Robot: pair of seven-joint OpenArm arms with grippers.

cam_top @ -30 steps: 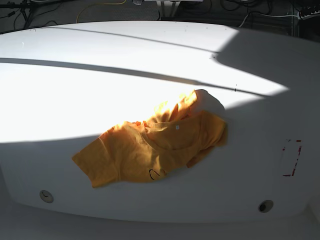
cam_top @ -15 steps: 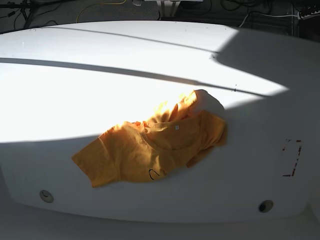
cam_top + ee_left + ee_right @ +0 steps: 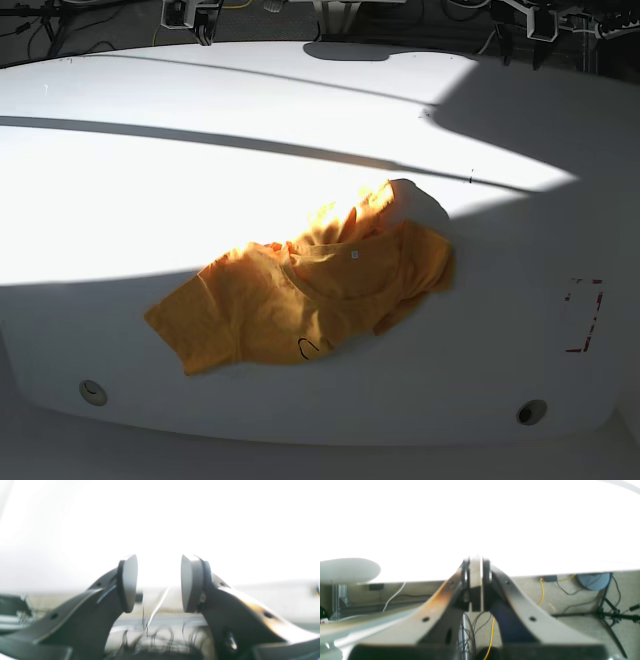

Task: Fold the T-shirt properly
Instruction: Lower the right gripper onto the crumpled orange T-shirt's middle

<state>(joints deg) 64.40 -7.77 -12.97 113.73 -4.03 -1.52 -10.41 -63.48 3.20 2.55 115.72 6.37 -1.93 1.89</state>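
Your T-shirt (image 3: 300,300) is lying crumpled on the white table (image 3: 120,200), a little toward the near edge and around the middle of its width. It is sitting half in shadow: the upper bunched part near the collar is catching the sun, while the wider flat part toward your near-left is lying in the shade. A tiny white neck tag (image 3: 354,255) is showing near the collar, and a small black line drawing (image 3: 312,347) is peeking out at the shirt's near hem. A grey shadow is lying on the table at the shirt's far right corner.

You are looking at a red-marked rectangle (image 3: 583,316) on the table well to the right of the shirt, and two round fittings near the front edge, one at the left (image 3: 92,392) and one at the right (image 3: 531,411).

Your left end effector (image 3: 159,582) is hanging with its pads parted, a clear gap between them and nothing in it. Your right end effector (image 3: 476,580) is sitting fully closed, pads pressed together, gripping nothing. Both are facing out over the bright table edge toward cables on the floor, well apart from the shirt.
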